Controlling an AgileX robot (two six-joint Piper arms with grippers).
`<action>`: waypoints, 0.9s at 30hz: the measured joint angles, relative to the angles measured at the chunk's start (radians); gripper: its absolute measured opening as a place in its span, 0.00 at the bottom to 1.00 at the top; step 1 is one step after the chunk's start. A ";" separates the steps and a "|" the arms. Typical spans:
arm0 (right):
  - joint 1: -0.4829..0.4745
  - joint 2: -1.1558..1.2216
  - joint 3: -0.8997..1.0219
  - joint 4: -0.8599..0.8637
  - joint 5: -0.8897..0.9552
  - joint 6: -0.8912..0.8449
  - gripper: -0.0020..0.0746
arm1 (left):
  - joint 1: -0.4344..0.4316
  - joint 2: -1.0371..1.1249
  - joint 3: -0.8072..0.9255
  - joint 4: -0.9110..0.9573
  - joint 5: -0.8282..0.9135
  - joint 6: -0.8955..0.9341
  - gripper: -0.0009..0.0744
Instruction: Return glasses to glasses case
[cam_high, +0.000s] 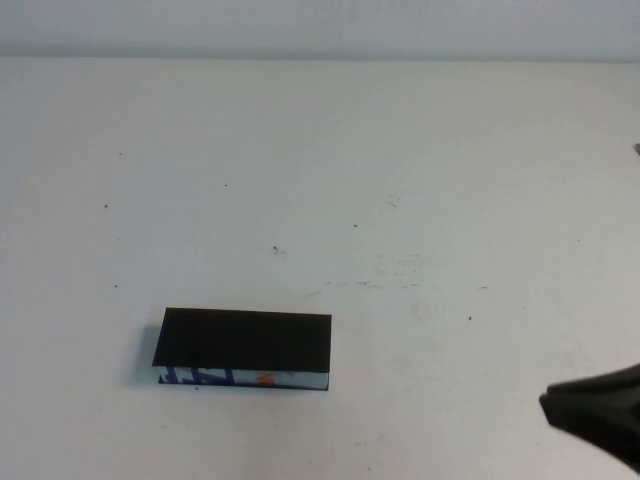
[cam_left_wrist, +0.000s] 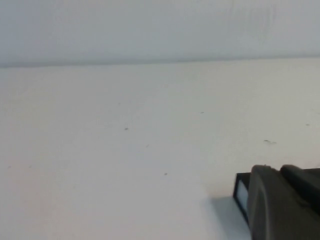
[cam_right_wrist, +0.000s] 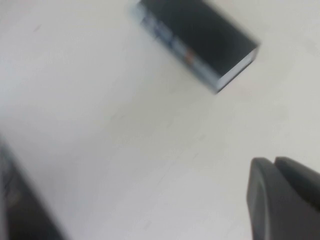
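The closed case (cam_high: 243, 349) is seen on the counter (cam_high: 400, 180), well left of the right gripper (cam_high: 597, 411), which, like the left gripper, is shut.

The setting reads as a robot test bench in a lab rather than a home. A plain white tabletop (cam_high: 420, 180), marked with small dark specks and faint scuffs, fills nearly every view and meets a bare pale wall (cam_high: 320, 25) at its far edge, well beyond the fingers.
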 joint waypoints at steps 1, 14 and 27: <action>-0.049 -0.017 0.049 -0.002 -0.080 -0.026 0.01 | 0.020 0.000 0.003 0.028 0.006 -0.029 0.01; -0.682 -0.562 0.887 0.032 -1.063 -0.134 0.01 | 0.186 0.000 0.075 0.168 0.089 -0.130 0.01; -0.855 -0.779 0.909 0.046 -0.760 -0.097 0.01 | 0.186 0.000 0.075 0.171 0.091 -0.131 0.01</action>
